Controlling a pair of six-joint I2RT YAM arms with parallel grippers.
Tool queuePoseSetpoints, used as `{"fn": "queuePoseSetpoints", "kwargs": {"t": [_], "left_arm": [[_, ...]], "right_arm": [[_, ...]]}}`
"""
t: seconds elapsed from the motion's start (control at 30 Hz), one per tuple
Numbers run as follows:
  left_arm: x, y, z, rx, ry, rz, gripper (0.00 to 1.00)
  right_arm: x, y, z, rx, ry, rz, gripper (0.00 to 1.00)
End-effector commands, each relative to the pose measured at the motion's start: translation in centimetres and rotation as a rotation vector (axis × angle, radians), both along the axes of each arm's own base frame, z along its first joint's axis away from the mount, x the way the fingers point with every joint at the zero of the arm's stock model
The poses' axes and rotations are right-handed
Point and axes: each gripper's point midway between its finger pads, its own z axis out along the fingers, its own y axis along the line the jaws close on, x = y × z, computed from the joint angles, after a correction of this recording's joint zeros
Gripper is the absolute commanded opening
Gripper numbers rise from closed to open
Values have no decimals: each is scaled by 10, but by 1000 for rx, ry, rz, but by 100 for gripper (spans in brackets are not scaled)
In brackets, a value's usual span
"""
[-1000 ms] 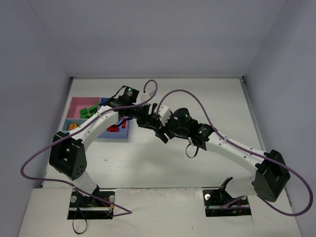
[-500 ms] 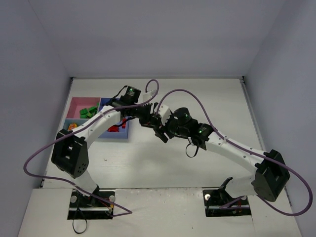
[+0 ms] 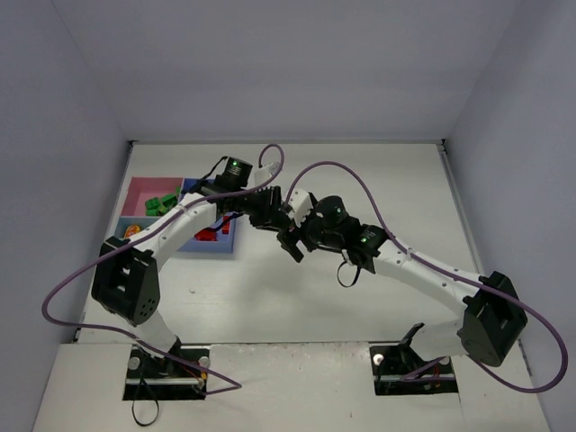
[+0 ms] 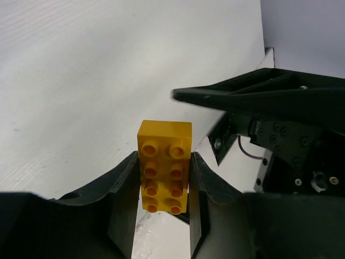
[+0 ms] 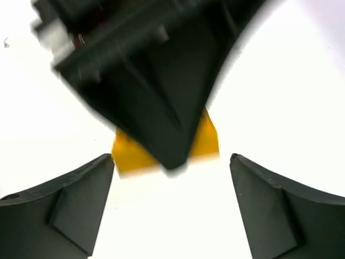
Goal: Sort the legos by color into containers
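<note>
A yellow lego [image 4: 164, 137], a two-by-four brick, sits studs-up between my left gripper's [image 4: 164, 162] jaws, which are shut on its long sides. In the right wrist view the same yellow lego [image 5: 207, 141] shows behind a dark left finger [image 5: 156, 102]. My right gripper [image 5: 171, 162] stands open around it, its fingers clear of the brick. In the top view both grippers meet right of the containers: left gripper [image 3: 267, 213], right gripper [image 3: 290, 227]. Green legos [image 3: 162, 204] lie in the pink container [image 3: 139, 187] and red legos [image 3: 209, 234] in the blue container [image 3: 221, 247].
A small light-blue container [image 3: 124, 221] at the far left holds something yellow-orange [image 3: 132, 231]. The right arm's finger [image 4: 242, 94] crosses close above the brick in the left wrist view. Purple cables loop over both arms. White walls bound the table.
My left gripper has shut on the yellow lego and my right gripper has opened off it. Both arms shifted only slightly.
</note>
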Motion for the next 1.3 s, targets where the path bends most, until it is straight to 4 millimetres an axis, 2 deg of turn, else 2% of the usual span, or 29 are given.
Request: {"fn": "queuePoseSetpoints", "kwargs": {"t": [0.0, 0.07, 0.1, 0.17, 0.2, 0.27, 0.3, 0.37, 0.4, 0.5, 0.6, 0.63, 0.73, 0.8, 0.87, 0.97, 1.03, 1.27], "left_arm": [[27, 35, 22, 19, -99, 140, 8], [37, 60, 18, 63, -101, 237, 9], [47, 85, 15, 88, -86, 325, 9], [56, 112, 12, 125, -65, 430, 8], [65, 137, 15, 146, -73, 518, 9], [73, 172, 11, 215, -53, 670, 9], [80, 199, 15, 223, -54, 764, 9], [83, 230, 12, 233, -30, 913, 8], [87, 280, 6, 224, 14, 1104, 8], [87, 316, 2, 220, 37, 1239, 9], [87, 368, -8, 266, 65, 1450, 9], [87, 368, -7, 256, 71, 1460, 9], [90, 386, -14, 271, 92, 1559, 12], [92, 394, -17, 279, 96, 1601, 20], [96, 399, -25, 292, 120, 1617, 23], [98, 404, -40, 305, 181, 1642, 24], [99, 407, -47, 316, 210, 1662, 27], [104, 407, -59, 295, 255, 1691, 37]], "right_arm": [[26, 4, 39, 97, -76, -94, 87], [29, 0, 41, 105, -76, -129, 89], [31, -3, 43, 113, -73, -151, 90], [33, -7, 45, 118, -72, -174, 94], [34, -10, 48, 127, -73, -191, 96], [36, -15, 51, 131, -80, -224, 100], [38, -20, 53, 140, -77, -244, 100], [39, -26, 53, 146, -74, -270, 100], [40, -32, 52, 157, -64, -293, 100], [41, -40, 49, 164, -48, -319, 100], [40, -51, 41, 166, -25, -333, 100], [40, -51, 41, 166, -25, -333, 100], [41, -56, 40, 168, -23, -339, 100], [42, -60, 41, 170, -23, -344, 100], [42, -64, 40, 174, -20, -353, 100], [43, -67, 38, 172, -15, -358, 100], [43, -68, 37, 170, -16, -361, 100], [46, -73, 31, 159, -6, -373, 100]]}}
